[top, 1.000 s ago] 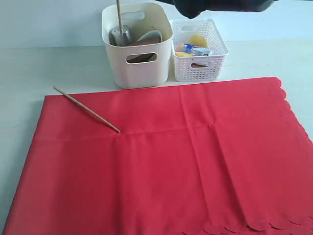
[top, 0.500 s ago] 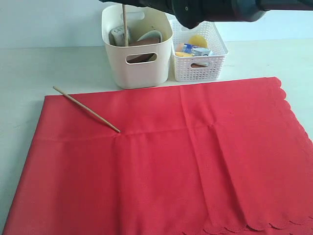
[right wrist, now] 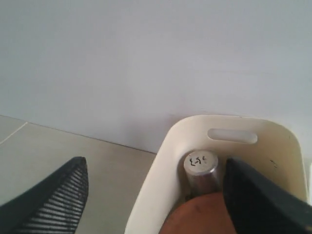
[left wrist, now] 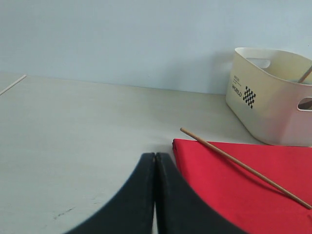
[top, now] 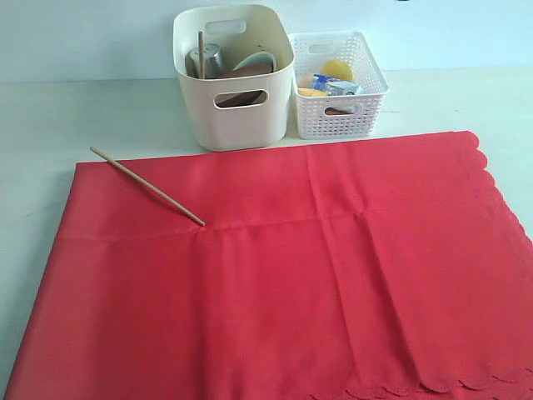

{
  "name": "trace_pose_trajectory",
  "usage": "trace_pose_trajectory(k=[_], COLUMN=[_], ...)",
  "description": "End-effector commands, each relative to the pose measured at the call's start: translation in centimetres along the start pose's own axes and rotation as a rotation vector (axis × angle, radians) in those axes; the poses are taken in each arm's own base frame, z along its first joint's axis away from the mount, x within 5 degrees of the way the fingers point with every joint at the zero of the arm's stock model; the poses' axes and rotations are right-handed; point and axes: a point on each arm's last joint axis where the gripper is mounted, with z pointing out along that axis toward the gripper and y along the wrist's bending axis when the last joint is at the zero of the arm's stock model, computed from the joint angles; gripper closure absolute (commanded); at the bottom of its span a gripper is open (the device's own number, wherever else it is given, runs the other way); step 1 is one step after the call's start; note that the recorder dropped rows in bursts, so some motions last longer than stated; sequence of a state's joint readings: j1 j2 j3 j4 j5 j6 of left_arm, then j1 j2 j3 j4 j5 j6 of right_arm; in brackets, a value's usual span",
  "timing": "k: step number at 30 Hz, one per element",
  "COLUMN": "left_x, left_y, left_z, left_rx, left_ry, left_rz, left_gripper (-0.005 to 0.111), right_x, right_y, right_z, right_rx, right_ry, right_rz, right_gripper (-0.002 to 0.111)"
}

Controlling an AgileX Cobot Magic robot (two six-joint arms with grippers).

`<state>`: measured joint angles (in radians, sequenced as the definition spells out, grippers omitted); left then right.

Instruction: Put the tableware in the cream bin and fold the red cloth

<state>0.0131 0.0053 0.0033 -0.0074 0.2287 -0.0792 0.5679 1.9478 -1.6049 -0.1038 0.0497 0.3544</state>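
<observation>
Exterior view: the red cloth (top: pixel 291 275) lies spread on the surface, with one chopstick (top: pixel 148 187) across its far left corner. Behind it, the cream bin (top: pixel 237 125) holds the steel cup (top: pixel 208 60).

Left wrist view: the left jaws are pressed together beside that corner.

Right wrist view: the right jaws stand wide apart over the bin, with a brown plate (right wrist: pixel 195 214) beside the cup.

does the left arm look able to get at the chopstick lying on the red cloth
Probably yes: the chopstick lies bare on the red cloth just ahead of the left gripper, nothing between them. Its jaws are shut, so they must open first.
</observation>
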Motion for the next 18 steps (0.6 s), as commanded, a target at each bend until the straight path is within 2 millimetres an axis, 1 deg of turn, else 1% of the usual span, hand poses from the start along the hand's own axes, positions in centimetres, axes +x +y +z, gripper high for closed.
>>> trace_pose_trajectory(k=[1,4,8,9,10,11,12,13,14,15,16,17,18], left_x=[-0.2,-0.2,-0.2,-0.2,-0.2,-0.2,-0.2,-0.2,-0.2,-0.2,-0.2,-0.2,-0.2], left_y=[-0.1,-0.1,-0.1,-0.1,-0.1,-0.1,-0.1,-0.1,-0.1,-0.1,-0.1,-0.1,-0.1], left_z=[-0.1,-0.1,-0.1,-0.1,-0.1,-0.1,-0.1,-0.1,-0.1,-0.1,-0.1,-0.1,-0.1], left_rx=[0.01,0.01,0.01,0.01,0.01,0.01,0.01,0.01,0.01,0.01,0.01,0.01,0.01], left_ry=[-0.02,-0.02,-0.02,-0.02,-0.02,-0.02,-0.02,-0.02,-0.02,-0.02,-0.02,-0.02,-0.02], left_rz=[-0.005,-0.005,-0.005,-0.005,-0.005,-0.005,-0.005,-0.005,-0.005,-0.005,-0.005,-0.005,-0.005], left_gripper=[0.105,0.105,0.105,0.105,0.105,0.105,0.105,0.105,0.105,0.105,0.105,0.105,0.105], right_x=[-1.0,0.2,3.5,4.5,6.3,7.3,9.2,10.3,12.3,12.9,14.2,14.6,15.3], right_y=[0.8,2.5,5.5,6.2,7.3,7.8,8.4,8.6,8.3,8.2,7.6,7.7,7.8], right_z=[-1.9,-2.5,-2.4,-2.2,-1.7,-1.4,-0.6,-0.3,0.5,0.8,1.8,2.1,3.1], right_rx=[0.022,0.008,-0.046,-0.062,-0.087,-0.097,-0.107,-0.107,-0.101,-0.099,-0.078,-0.078,-0.096], right_ry=[0.079,0.199,0.384,0.421,0.474,0.499,0.554,0.588,0.685,0.726,0.818,0.854,0.903], right_rz=[-0.03,-0.166,-0.356,-0.389,-0.433,-0.446,-0.463,-0.469,-0.428,-0.402,-0.384,-0.392,-0.421], right_gripper=[0.035,0.037,0.04,0.042,0.044,0.044,0.046,0.047,0.047,0.047,0.047,0.047,0.047])
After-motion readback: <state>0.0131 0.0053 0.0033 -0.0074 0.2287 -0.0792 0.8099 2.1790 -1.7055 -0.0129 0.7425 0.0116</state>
